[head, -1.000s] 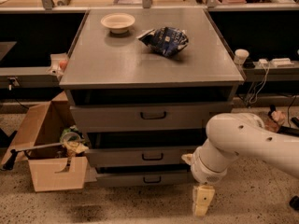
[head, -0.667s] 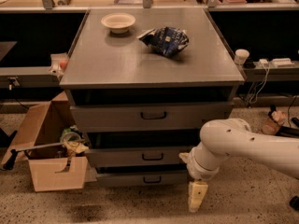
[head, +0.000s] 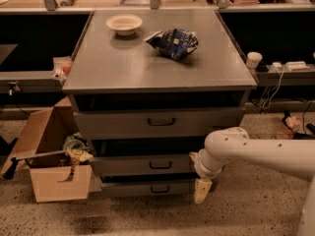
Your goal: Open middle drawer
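A grey metal cabinet [head: 157, 68] holds three drawers stacked one over another. The middle drawer [head: 128, 166] has a medium-height front with a small dark loop handle [head: 160, 165] at its centre. Its front sits a little behind the taller top drawer [head: 118, 124] and looks pushed in. The thin bottom drawer [head: 133, 189] lies below it. My gripper [head: 202, 191] hangs on the white arm [head: 246, 151], points down at the floor, and sits just right of the middle and bottom drawer fronts. It is to the right of the handle and lower, and holds nothing.
A white bowl [head: 124, 23] and a blue snack bag [head: 173, 42] lie on the cabinet top. An open cardboard box [head: 54, 181] with clutter stands on the floor at the left. A white cup [head: 253, 59], a power strip [head: 293, 65] and cables are at the right.
The arm has swung left and the gripper has gone down, coming closer to the right end of the lower drawer fronts. The drawers have not moved.
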{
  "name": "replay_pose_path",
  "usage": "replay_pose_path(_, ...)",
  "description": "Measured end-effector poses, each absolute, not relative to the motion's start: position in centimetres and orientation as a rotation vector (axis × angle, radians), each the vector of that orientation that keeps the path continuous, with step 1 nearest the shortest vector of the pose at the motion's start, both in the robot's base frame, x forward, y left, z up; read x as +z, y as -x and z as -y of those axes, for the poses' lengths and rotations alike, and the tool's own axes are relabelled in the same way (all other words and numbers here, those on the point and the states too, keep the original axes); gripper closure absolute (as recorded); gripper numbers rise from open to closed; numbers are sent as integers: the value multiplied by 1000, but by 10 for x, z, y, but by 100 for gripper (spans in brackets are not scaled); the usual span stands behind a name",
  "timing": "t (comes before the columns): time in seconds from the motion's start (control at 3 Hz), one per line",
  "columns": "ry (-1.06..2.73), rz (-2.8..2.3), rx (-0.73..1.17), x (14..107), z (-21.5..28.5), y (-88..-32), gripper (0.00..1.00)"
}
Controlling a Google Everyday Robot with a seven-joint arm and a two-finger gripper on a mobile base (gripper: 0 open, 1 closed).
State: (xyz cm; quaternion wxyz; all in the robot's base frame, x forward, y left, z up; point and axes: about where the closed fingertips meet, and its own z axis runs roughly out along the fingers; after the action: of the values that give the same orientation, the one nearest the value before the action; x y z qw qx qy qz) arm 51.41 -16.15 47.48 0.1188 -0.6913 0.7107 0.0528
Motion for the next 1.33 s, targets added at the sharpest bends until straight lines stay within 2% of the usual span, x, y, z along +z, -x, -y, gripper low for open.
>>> replay_pose_path(1.0, 1983, -2138, 142, 420, 180, -590, 0)
replay_pose_path(1.33, 2003, -2145, 176, 396, 183, -614, 4)
